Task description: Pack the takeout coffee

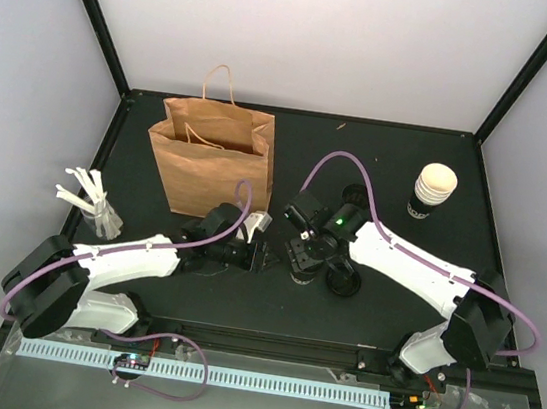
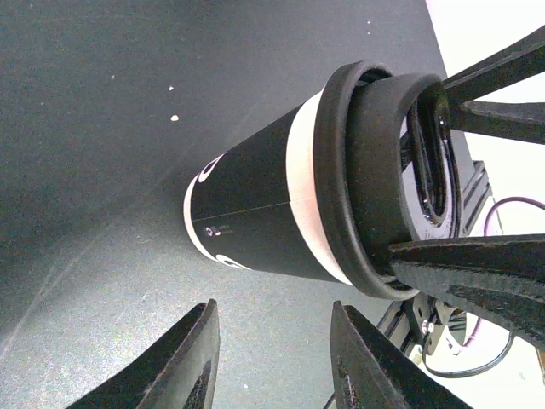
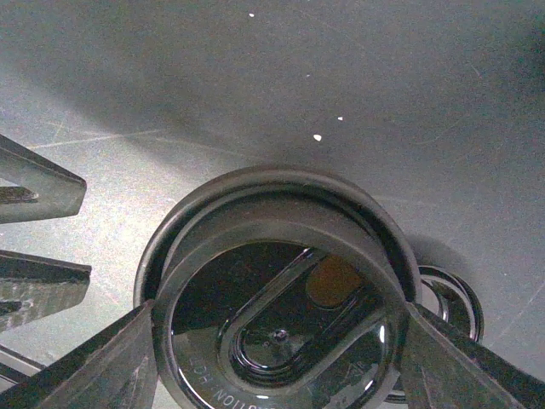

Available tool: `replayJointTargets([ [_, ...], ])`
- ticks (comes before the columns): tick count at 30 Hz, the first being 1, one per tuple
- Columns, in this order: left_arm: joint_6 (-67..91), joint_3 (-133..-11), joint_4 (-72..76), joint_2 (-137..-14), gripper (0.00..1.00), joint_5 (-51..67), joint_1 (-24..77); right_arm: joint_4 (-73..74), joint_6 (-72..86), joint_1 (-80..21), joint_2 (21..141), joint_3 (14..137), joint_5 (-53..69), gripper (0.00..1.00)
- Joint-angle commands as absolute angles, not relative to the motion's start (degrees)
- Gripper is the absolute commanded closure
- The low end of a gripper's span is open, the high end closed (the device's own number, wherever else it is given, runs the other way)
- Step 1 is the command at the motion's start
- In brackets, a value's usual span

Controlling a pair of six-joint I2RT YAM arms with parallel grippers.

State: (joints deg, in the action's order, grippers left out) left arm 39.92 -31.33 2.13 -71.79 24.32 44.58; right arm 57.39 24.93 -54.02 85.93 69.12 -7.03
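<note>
At table centre, the cup stands upright under the lid that the right gripper pinches from above, while the left gripper, jaws spread and empty, faces its side, nearer the bag.

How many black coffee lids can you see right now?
3: one lid held by the right gripper atop the takeout coffee, and a spare lid lying flat beside it, and another farther back. The arms may hide more.
</note>
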Motion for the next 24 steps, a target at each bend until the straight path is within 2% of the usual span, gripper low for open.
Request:
replayJointTargets([
  [1, 40.2, -31.2, 5.7, -71.3, 0.62, 25.8, 43.7, 59.2, 23.4, -54.5, 88.8, 68.2, -4.6, 0.33],
  [24, 44.8, -33.5, 16.0, -79.4, 0.6, 31.8, 42.2, 58.6, 20.8, -54.5, 89.0, 65.8, 0.3, 0.34],
])
